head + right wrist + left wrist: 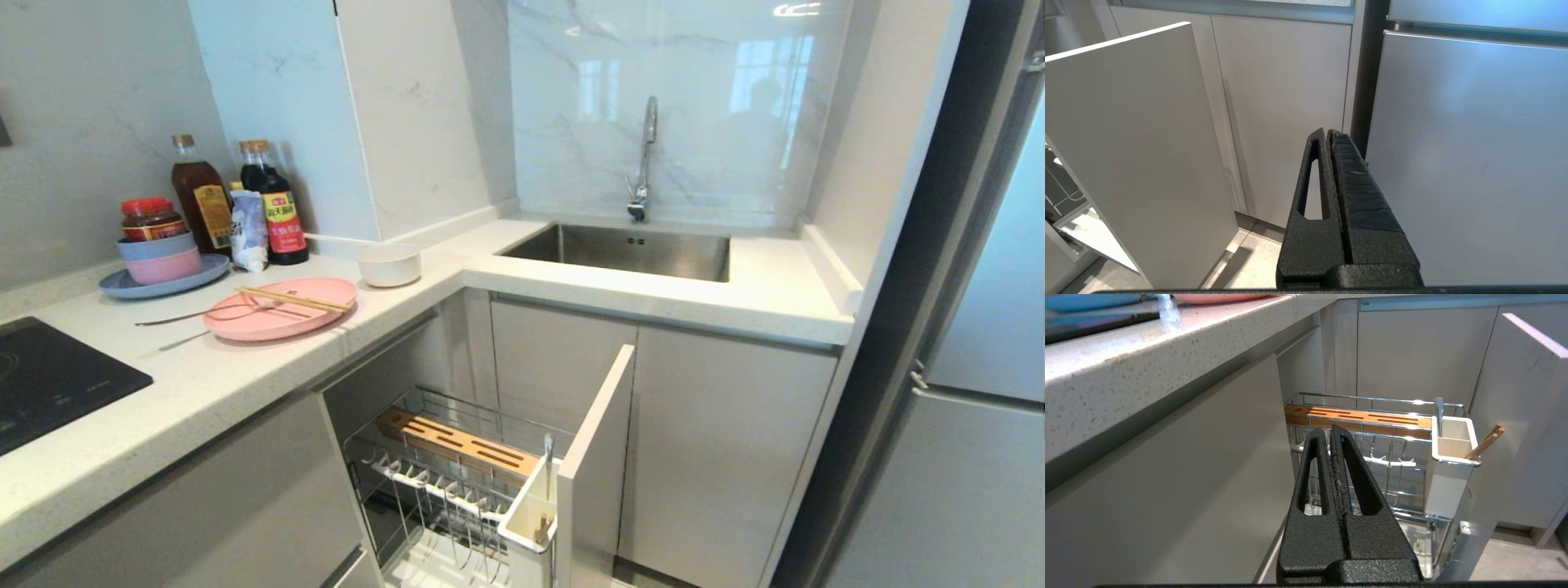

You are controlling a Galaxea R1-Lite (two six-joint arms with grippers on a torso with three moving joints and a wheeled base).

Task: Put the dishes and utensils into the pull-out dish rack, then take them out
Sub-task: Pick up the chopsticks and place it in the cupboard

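The pink plate (269, 320) lies on the counter with the wooden chopsticks (294, 299) across it. The silver fork (192, 315) rests against its left rim. The cream bowl (390, 264) stands behind it. Below, the pull-out dish rack (445, 478) stands pulled out; its white caddy (1453, 461) holds a metal handle (1439, 412) and wooden sticks (1486, 441). My left gripper (1333, 430) is shut and empty, low beside the counter front, pointing at the rack. My right gripper (1327, 132) is shut and empty, facing the cabinet doors. Neither arm shows in the head view.
A blue plate with stacked bowls (163, 265), a jar (151, 219) and sauce bottles (273, 212) stand at the counter's back left. A black hob (49, 376) lies at the left, the steel sink (629, 249) with its tap (645, 155) behind. A fridge (1474, 155) is at the right.
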